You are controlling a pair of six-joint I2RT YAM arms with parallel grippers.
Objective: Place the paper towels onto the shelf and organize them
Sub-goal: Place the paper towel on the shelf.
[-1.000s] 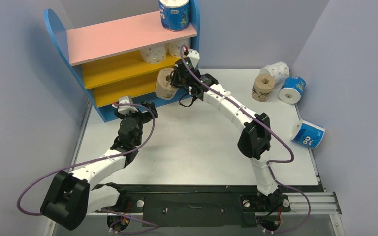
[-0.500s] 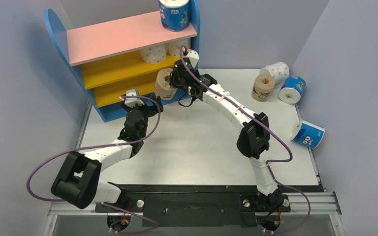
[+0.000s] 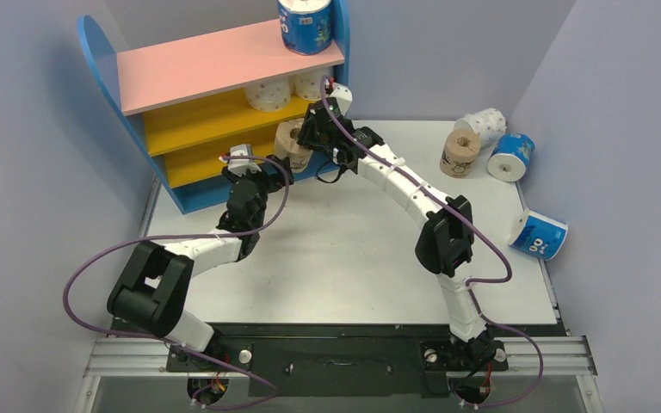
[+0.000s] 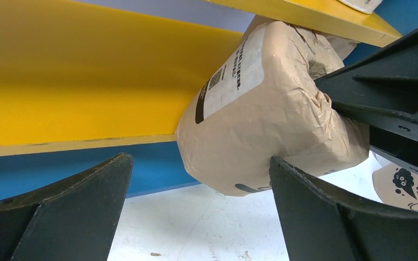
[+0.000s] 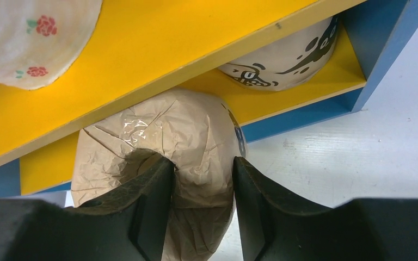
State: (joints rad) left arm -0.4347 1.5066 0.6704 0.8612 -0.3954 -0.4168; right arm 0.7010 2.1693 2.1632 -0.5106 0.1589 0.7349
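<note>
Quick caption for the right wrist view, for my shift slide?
Right gripper pinches a crumpled tan paper-wrapped roll at the front edge of the yellow lower shelf board.

the tan roll [image 5: 190, 130] fills the gap under the yellow board [image 5: 158, 49]. a white roll [image 5: 283, 57] blocks the right end. left of them the low shelf [image 3: 198, 168] is open.

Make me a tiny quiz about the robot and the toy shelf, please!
1. True or false: a blue roll stands on the shelf's pink top board.
2. Which tool grips the tan roll at the lower yellow board? A) left B) right
3. How many loose rolls lie on the right side of the table?
Key: 1 true; 2 B, the right tool; 3 four.
</note>
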